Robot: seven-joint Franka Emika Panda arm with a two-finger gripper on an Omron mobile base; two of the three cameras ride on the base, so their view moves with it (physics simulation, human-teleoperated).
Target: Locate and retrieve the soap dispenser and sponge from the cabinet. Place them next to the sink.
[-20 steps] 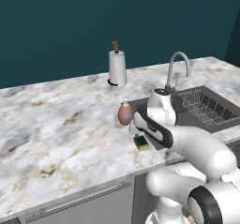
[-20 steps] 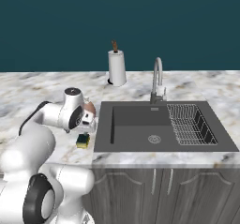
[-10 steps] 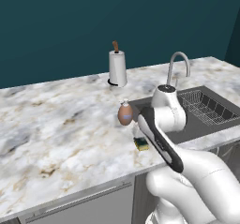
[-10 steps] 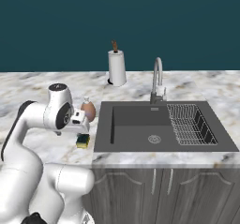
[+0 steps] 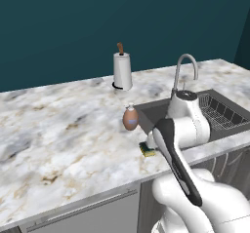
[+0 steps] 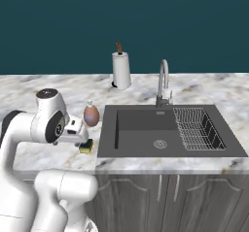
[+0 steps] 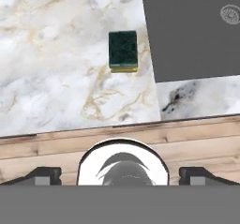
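Observation:
The reddish-brown soap dispenser (image 5: 130,118) (image 6: 91,114) stands upright on the marble counter just left of the sink (image 5: 152,111) (image 6: 146,129) (image 7: 197,31). The sponge (image 5: 147,149) (image 6: 86,147) (image 7: 123,50) lies flat, green side up, in front of the bottle, close to the sink's left rim. My gripper (image 6: 78,138) (image 7: 121,174) hangs above the counter's front edge, a little nearer than the sponge. It is open wide, holds nothing and touches nothing. The cabinet is in view below the sink.
A white paper-towel roll (image 5: 122,71) (image 6: 121,70) stands at the back of the counter. The chrome faucet (image 5: 185,71) (image 6: 164,80) rises behind the basin, and a wire rack (image 5: 219,112) (image 6: 197,126) fills its right part. Wooden floor (image 7: 187,134) shows past the counter's front edge.
My arm has risen and drawn the hand back from the sponge toward the counter's front edge. Sponge and soap bottle have stayed where they were. The jaws stay open.

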